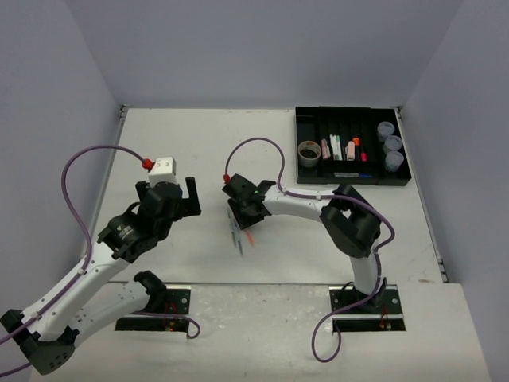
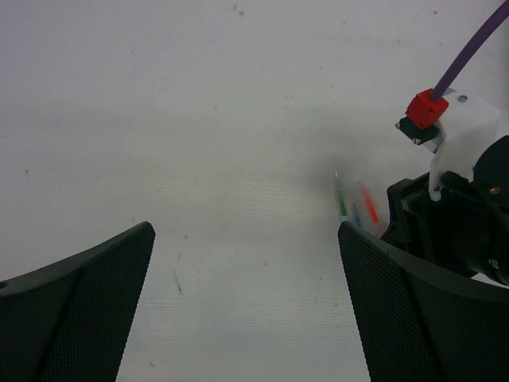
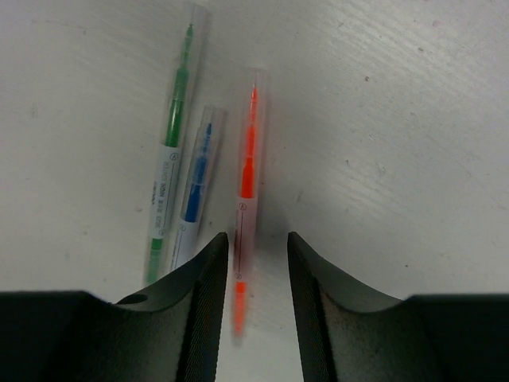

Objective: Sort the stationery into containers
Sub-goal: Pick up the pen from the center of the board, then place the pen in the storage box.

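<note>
Three thin pens lie side by side on the white table: green (image 3: 171,159), blue (image 3: 195,187) and orange (image 3: 247,171). They also show in the top view (image 1: 240,236). My right gripper (image 3: 256,239) is low over them and closing. Its jaws straddle the orange pen's rear end, with a gap on the right side. My left gripper (image 1: 169,195) is open and empty over bare table to the left (image 2: 246,239). The black tray (image 1: 350,181) stands at the far right. It holds a tape roll (image 1: 308,151), highlighters (image 1: 350,150) and three bluish tubs (image 1: 390,145).
The right arm's wrist with its white camera block and purple cable (image 2: 457,135) shows at the right of the left wrist view, next to the pens (image 2: 354,205). Grey walls enclose the table at the back and sides.
</note>
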Controlling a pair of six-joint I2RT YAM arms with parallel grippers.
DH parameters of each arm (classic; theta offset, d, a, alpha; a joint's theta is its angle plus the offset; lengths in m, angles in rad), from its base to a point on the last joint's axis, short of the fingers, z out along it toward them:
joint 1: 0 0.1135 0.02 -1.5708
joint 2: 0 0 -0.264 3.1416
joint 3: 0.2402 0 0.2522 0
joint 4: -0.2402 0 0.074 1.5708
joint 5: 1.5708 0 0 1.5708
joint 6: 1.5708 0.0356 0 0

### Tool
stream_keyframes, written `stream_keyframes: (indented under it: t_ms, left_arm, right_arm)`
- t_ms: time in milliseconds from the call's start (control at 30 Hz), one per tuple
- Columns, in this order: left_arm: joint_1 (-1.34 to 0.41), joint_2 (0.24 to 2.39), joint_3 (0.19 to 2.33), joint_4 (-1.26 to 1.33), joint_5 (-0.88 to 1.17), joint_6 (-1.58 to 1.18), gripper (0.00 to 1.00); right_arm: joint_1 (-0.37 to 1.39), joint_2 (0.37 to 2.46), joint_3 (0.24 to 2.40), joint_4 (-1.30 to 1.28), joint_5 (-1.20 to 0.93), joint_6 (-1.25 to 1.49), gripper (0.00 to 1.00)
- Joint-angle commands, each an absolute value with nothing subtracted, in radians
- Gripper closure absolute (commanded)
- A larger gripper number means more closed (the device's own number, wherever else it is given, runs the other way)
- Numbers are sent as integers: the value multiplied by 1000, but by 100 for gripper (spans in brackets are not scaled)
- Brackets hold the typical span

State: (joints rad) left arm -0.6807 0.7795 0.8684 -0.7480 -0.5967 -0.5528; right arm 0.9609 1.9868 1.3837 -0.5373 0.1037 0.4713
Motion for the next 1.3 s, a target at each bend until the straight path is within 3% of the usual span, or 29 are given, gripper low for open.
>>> stream_keyframes:
  t_ms: [0,200,400,700,800,933,1100,1267]
  left_arm:
    - [-673,760,861,-703,-596,-518,0]
    - [-673,749,859,-703,-595,-517,0]
    - [-672,739,857,-700,-592,-516,0]
    - [-673,721,857,-698,-592,-515,0]
    - [-672,716,853,-695,-586,-512,0]
    - [-673,711,853,-687,-572,-506,0]
    - [-673,688,849,-677,-556,-499,0]
    - [-673,648,839,-659,-521,-484,0]
  right_arm:
    - [968,2032,1435,-581,154,486,64]
    - [966,2054,1443,-631,246,484,75]
    - [961,2029,1426,-640,284,463,99]
    - [867,1839,1393,-640,272,421,100]
    - [776,1744,1371,-640,272,393,100]
    - [513,1657,1400,-643,379,239,100]
    - [317,1739,1498,-542,514,62,100]
    - [140,1957,1780,-515,630,-91,100]
